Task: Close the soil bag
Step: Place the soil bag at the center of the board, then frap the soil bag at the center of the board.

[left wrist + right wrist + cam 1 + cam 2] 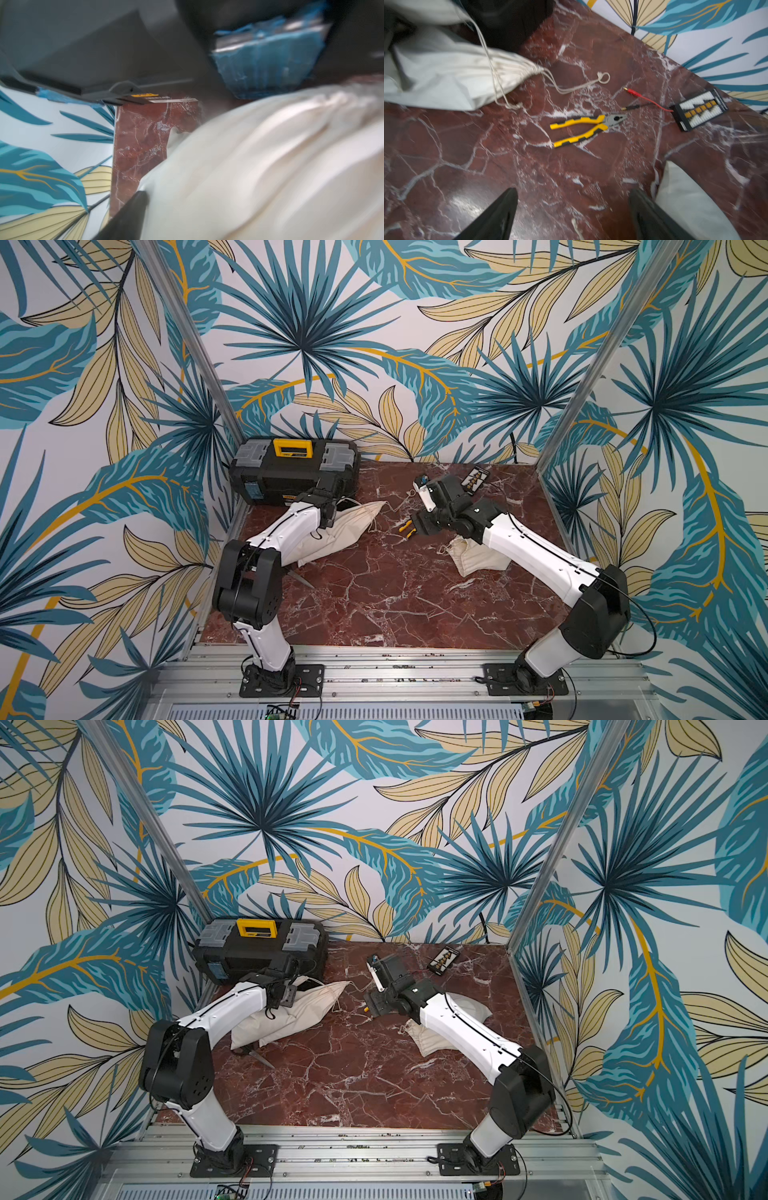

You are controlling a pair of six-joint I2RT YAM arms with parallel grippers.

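Note:
The soil bag [336, 531] is a cream drawstring sack lying beside the toolbox, in both top views [303, 1011]. Its mouth [536, 69] is cinched to a point. The cords [603, 78] trail loose over the marble. My left gripper [327, 512] sits over the sack's middle. In the left wrist view only one finger [128, 214] shows, far to the side, with blurred bag cloth [270, 166] filling the space beside it. My right gripper [573, 209] hovers open over bare marble, right of the mouth, holding nothing.
A black and yellow toolbox [295, 472] stands at the back left. Yellow pliers [583, 128] lie ahead of my right gripper. A black connector card [699, 110] with red and black leads [648, 99] lies beyond. A second cream bag [478, 560] lies under my right arm. Scissors [301, 578] lie by the sack.

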